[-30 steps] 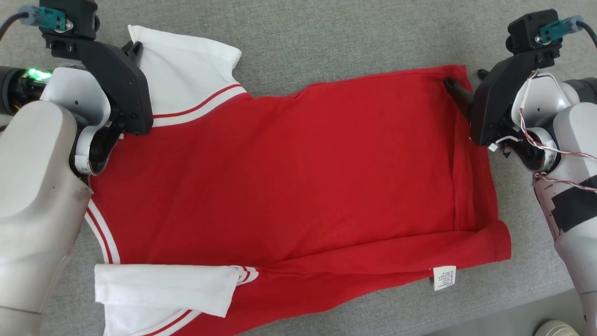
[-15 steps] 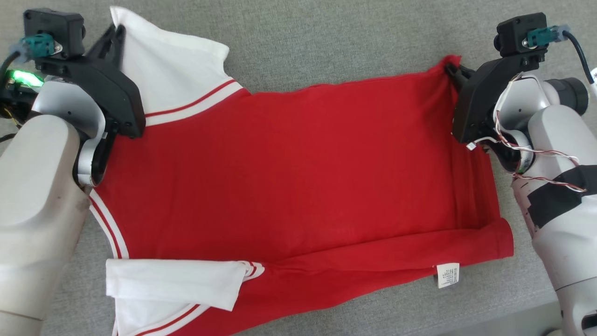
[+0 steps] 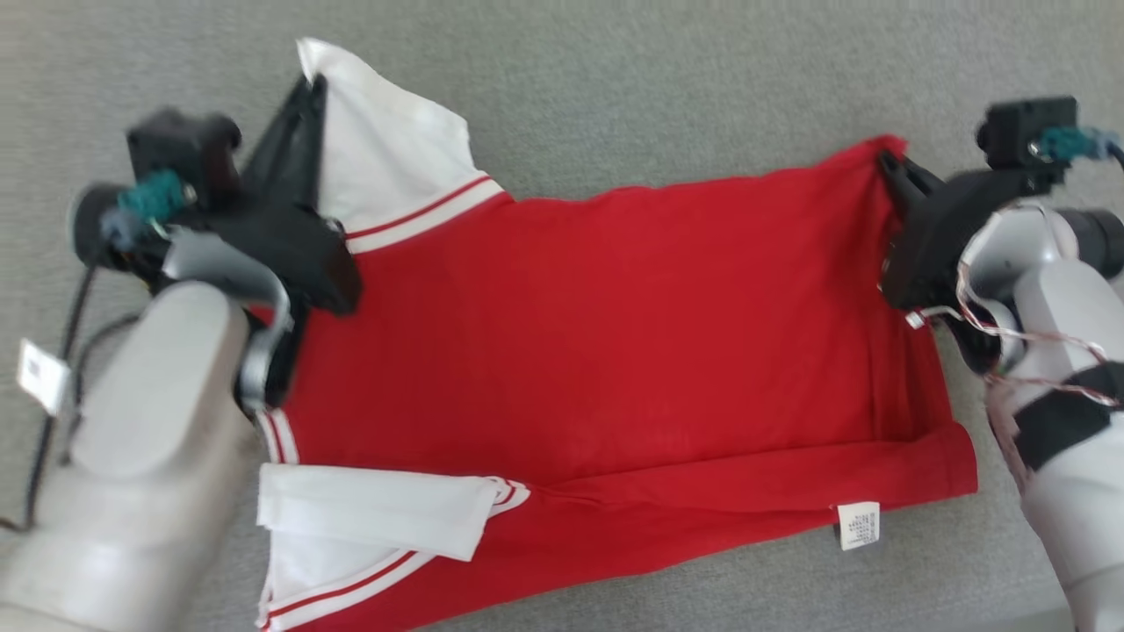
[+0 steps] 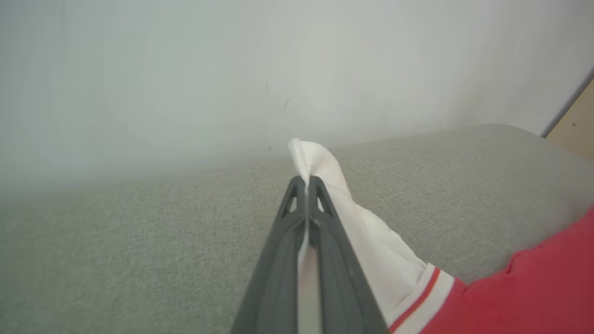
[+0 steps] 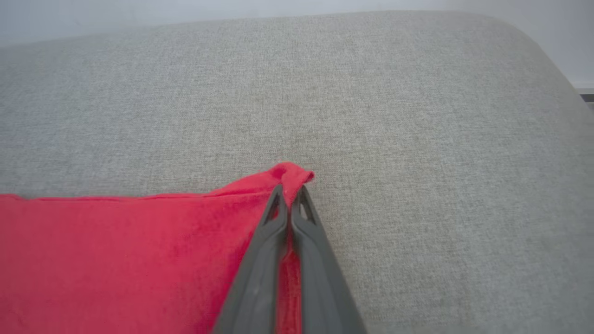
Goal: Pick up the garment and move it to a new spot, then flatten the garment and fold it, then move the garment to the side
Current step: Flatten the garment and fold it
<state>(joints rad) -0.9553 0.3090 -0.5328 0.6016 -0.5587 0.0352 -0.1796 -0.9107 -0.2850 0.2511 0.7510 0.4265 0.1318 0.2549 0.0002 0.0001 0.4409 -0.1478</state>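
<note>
The garment (image 3: 606, 333) is a red shirt with white, red-striped sleeves, spread across the grey cushion. My left gripper (image 3: 309, 86) is shut on the far white sleeve (image 3: 386, 167), and in the left wrist view its fingers (image 4: 304, 183) pinch the white cloth (image 4: 352, 222) with the sleeve lifted off the cushion. At the far right corner my right gripper (image 3: 885, 161) is shut on the red hem, and the right wrist view shows the corner (image 5: 290, 174) bunched between its tips (image 5: 288, 191). The near sleeve (image 3: 378, 518) lies folded at the front left.
The grey cushion (image 3: 615, 96) extends beyond the garment on the far side. A white care label (image 3: 858, 525) sticks out from the near hem. A pale wall (image 4: 232, 69) rises behind the cushion in the left wrist view. A cable and a tag (image 3: 42, 377) hang by my left forearm.
The right gripper has closed on the red hem corner. The left gripper has lifted the white sleeve. The head camera has shifted, so the whole scene sits differently.
</note>
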